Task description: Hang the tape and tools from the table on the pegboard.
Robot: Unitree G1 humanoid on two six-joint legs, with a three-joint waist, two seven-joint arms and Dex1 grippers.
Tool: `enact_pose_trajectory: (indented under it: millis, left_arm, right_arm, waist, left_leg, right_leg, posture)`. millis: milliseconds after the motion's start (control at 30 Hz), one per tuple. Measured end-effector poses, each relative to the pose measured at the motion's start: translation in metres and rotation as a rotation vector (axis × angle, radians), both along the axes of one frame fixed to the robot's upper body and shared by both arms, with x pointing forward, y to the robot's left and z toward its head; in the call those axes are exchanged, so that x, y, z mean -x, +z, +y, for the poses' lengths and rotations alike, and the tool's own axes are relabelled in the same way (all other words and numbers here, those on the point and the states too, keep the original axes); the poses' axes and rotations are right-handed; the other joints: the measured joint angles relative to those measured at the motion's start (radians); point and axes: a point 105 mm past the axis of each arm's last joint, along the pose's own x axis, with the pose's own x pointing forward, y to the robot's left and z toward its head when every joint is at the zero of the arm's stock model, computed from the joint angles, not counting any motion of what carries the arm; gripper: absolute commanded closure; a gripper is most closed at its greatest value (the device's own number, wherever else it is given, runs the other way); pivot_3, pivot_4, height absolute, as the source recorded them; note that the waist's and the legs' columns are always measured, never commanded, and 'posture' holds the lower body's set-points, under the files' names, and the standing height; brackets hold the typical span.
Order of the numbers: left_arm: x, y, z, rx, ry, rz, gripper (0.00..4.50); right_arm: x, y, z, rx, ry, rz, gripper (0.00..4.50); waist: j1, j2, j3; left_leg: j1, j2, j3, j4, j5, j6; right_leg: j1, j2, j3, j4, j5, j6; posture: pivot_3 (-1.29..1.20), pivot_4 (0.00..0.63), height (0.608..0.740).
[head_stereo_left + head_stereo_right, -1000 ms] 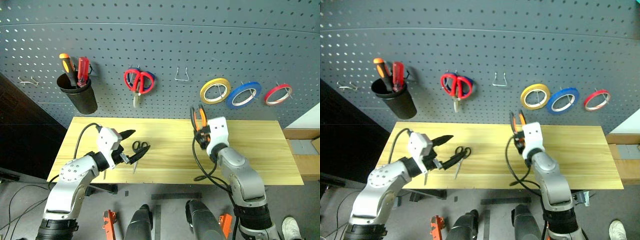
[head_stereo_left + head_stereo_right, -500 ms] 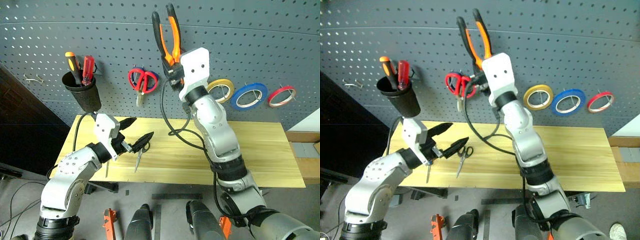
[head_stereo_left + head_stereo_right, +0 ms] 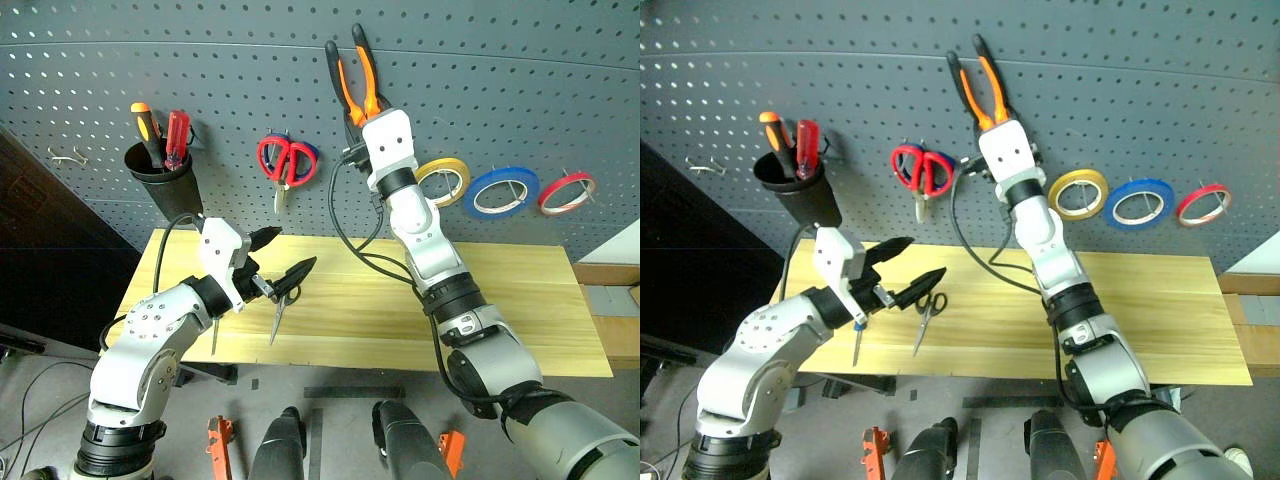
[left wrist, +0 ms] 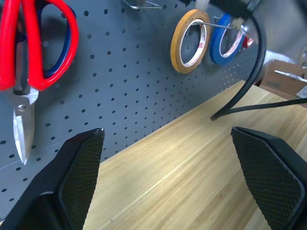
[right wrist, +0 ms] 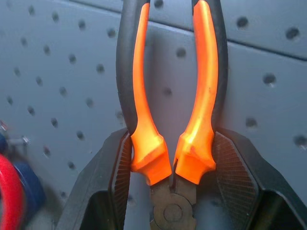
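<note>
Right gripper (image 5: 172, 158): raised against the pegboard (image 3: 500, 80), fingers closed on the pliers (image 3: 355, 75) just above the pivot; handles point up, orange-and-black, spread in a narrow V.
Pliers: held in front of the board, above and between the red scissors (image 3: 286, 162) and the yellow roll (image 3: 443, 180); whether they touch the board cannot be told.
Left gripper (image 3: 283, 258): over the left part of the table (image 3: 520, 300), fingers wide apart, nothing between them; it points toward the board's lower edge.
Black scissors (image 3: 281, 305): flat on the table just below the left gripper, blades toward the near edge.
Blue screwdriver (image 3: 856, 340): lies on the table near its front edge, partly hidden by the left arm.
Blue tape (image 3: 501, 192): hangs on a hook on the board, between the yellow roll and the red roll (image 3: 566, 192).
Red scissors: hang on the board, blades down, left of the pliers.
Black cup (image 3: 162, 190): fixed to the board at far left, holding an orange and a red screwdriver.
Cable (image 3: 355, 245): loops from the right wrist down along the arm.
</note>
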Motion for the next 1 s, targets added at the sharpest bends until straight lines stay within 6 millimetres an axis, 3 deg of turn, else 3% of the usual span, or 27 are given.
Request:
enact_pose_trajectory:
  millis: [233,500,600,733,867,1000]
  left_arm:
    - [-0.004,-0.005,0.003,-0.025,0.029,-0.004,0.0]
    - [-0.022,-0.024,0.022,-0.116,0.192,0.01,0.0]
    - [-0.027,-0.031,0.027,-0.148,0.25,0.033,0.0]
    - [-0.029,-0.047,0.03,-0.174,0.289,0.111,0.0]
    - [-0.026,-0.057,0.03,-0.156,0.286,0.176,0.0]
    - [-0.019,-0.078,0.033,-0.137,0.321,0.299,0.0]
  right_arm:
    - [-0.004,-0.035,-0.002,-0.028,-0.017,0.111,2.28]
    - [-0.002,-0.04,-0.013,-0.114,0.01,0.201,2.28]
    - [0.001,-0.045,-0.017,-0.1,0.033,0.25,1.28]
    - [0.001,-0.094,-0.024,-0.043,0.031,0.461,0.02]
    - [0.01,-0.101,-0.027,0.004,0.061,0.531,0.02]
    - [0.035,-0.105,-0.025,0.034,0.178,0.617,0.02]
  waist:
    - [0.0,0.0,0.0]
    - [0.004,0.0,0.0]
    - [0.005,-0.001,-0.001]
    - [0.002,-0.001,0.0]
    - [-0.001,-0.001,0.0]
    - [-0.003,-0.001,0.0]
  left_leg:
    - [0.0,0.0,0.0,0.0,0.0,0.0]
    - [0.002,0.0,-0.001,0.001,0.001,-0.001]
    - [0.002,0.0,-0.001,0.001,0.001,-0.001]
    - [0.001,0.0,-0.001,0.001,0.001,-0.001]
    - [0.002,0.0,0.0,0.002,0.001,-0.001]
    - [0.003,0.0,-0.001,0.002,0.001,-0.001]
  right_leg:
    - [0.0,0.0,0.0,0.0,0.0,0.0]
    - [0.001,0.0,0.0,0.004,0.001,-0.001]
    - [0.001,0.0,0.0,0.003,0.001,-0.001]
    - [0.0,0.0,0.0,0.004,0.001,-0.001]
    - [0.0,0.0,0.0,0.007,0.001,-0.001]
    - [0.0,0.0,0.0,0.008,0.0,-0.001]
  posture:
    - [-0.03,0.243,0.74]
    - [-0.06,0.254,0.74]
    - [-0.06,0.255,0.74]
    - [-0.06,0.256,0.74]
    - [-0.07,0.259,0.74]
    - [-0.07,0.262,0.74]
